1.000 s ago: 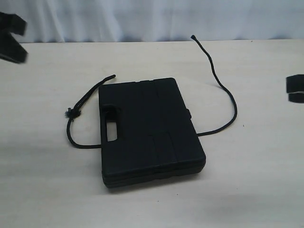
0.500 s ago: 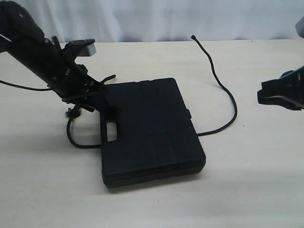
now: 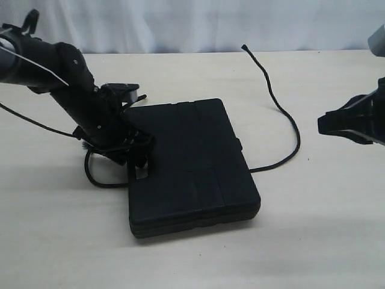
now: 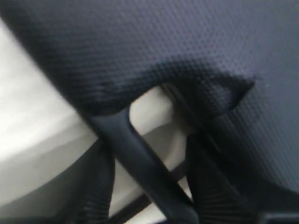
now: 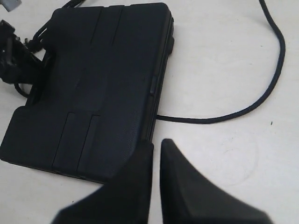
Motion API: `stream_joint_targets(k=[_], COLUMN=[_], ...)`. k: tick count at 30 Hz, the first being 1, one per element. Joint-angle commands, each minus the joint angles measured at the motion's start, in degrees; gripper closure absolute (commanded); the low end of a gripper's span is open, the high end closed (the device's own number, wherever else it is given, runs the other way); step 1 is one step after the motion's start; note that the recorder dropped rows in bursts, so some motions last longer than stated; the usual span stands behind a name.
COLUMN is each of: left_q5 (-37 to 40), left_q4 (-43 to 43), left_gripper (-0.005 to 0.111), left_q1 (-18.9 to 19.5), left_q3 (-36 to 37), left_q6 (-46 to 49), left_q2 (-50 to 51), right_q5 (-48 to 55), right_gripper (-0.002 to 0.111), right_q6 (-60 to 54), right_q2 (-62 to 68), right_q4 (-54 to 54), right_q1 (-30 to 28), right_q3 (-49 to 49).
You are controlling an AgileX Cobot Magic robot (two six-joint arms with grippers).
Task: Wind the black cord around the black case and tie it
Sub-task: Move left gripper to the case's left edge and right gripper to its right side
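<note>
The left pincer (image 3: 137, 154) is set wide astride the black case's (image 3: 192, 159) handle bar; the right pincer (image 5: 156, 144) is pressed narrow and empty, near the black cord (image 3: 284, 114).

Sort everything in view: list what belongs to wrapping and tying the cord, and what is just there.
Belongs to the job:
black cord
black case
left hand, at the case's handle cutout
right hand, hovering beside the case

Just there:
table
white backdrop
</note>
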Motion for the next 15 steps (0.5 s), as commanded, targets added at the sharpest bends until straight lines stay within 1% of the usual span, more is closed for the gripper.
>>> stream_joint_targets(k=[1,4,5,7,8,9,10,11,13,15], left_q5=[-2.48,-3.90,-4.00,-4.00,-3.89,-3.64,-2.72,-2.19,-1.97,-1.97], left_q4=[1.33,-0.20,-3.45,-9.01,-12.01,-15.24,-20.83,-23.67,-27.49,-30.44], left_gripper=[0.061,0.063,0.074,0.093,0.101,0.107,0.107,0.107,0.107,0.107], left_q1=[-1.58,-1.58,-1.58,-1.58,-1.58,-1.58,-1.58,-1.58,-1.58,-1.58], left_q3=[-0.25,-0.25,-0.35,-0.35,-0.35,-0.35,-0.35,-0.35,-0.35,-0.35], left_q6=[-2.04,-2.52,-2.64,-2.43,-1.53,-0.19,2.16,3.03,3.01,3.01], left_q2=[1.96,2.34,2.34,1.57,1.23,0.63,-0.22,-1.00,-2.24,-3.56], right_q5=[-0.48,0.34,0.47,-0.03,-0.33,-0.80,-1.48,-1.98,-3.03,-4.10], right_gripper=[0.102,0.102,0.102,0.102,0.102,0.102,0.102,0.102,0.102,0.102], right_q6=[-0.66,-1.57,-2.72,-4.00,-4.93,-6.34,-9.17,-11.34,-11.44,-8.34], right_q2=[0.14,0.14,0.14,0.14,0.14,0.14,0.14,0.14,0.14,0.14], right_q4=[1.09,1.48,1.48,1.74,1.62,1.54,1.39,0.57,-2.62,-8.95], right_q1=[0.01,0.01,0.01,0.79,1.88,3.41,6.66,9.56,15.09,20.07], right_q3=[0.29,0.29,0.29,0.29,0.29,0.29,0.29,0.29,0.29,-0.07])
